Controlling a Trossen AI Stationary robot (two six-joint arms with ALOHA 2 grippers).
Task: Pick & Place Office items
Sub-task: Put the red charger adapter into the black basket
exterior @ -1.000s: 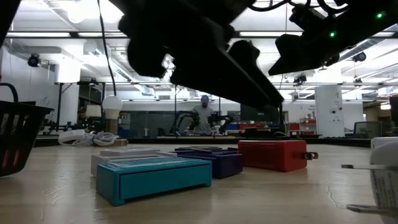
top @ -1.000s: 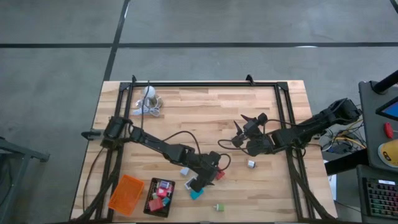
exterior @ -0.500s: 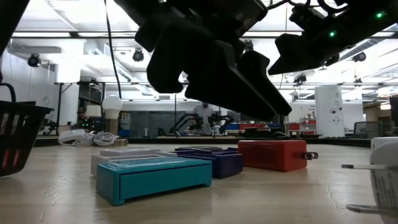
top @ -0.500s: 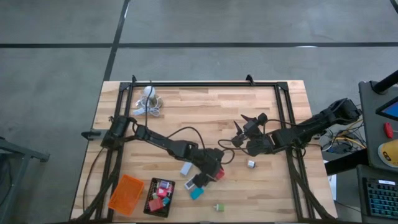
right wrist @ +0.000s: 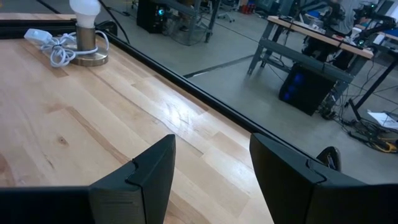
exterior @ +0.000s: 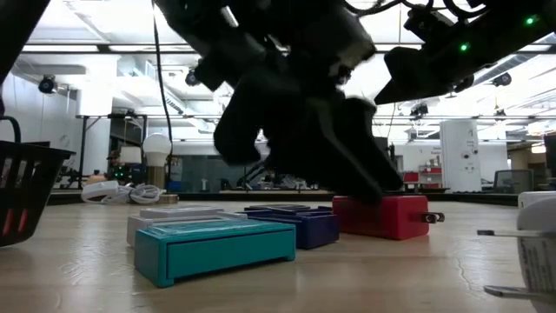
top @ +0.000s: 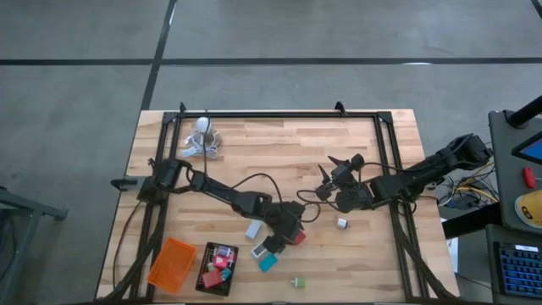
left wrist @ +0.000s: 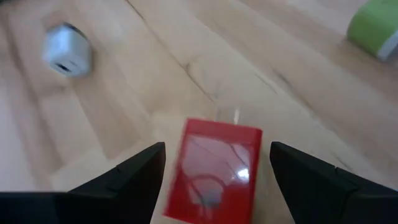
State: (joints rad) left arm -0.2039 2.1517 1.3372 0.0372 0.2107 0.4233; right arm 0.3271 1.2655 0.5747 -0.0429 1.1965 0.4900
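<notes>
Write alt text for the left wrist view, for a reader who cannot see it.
The left gripper hangs open just above a red block, one dark finger on each side of it. On the wooden table beyond lie a small grey piece and a green piece.

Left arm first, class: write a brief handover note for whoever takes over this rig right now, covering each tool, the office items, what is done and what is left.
Left tool: open, fingers either side of the small red plastic block, not yet closed on it.
Right tool: open, empty, waiting above bare wood at the table's right-centre.
Done: several small coloured pieces lie in the black rectangular tray. The orange rectangular tray looks empty.
Left: the red block, the teal block, a white piece, a small white cube and a green piece, all on the wooden table.
</notes>
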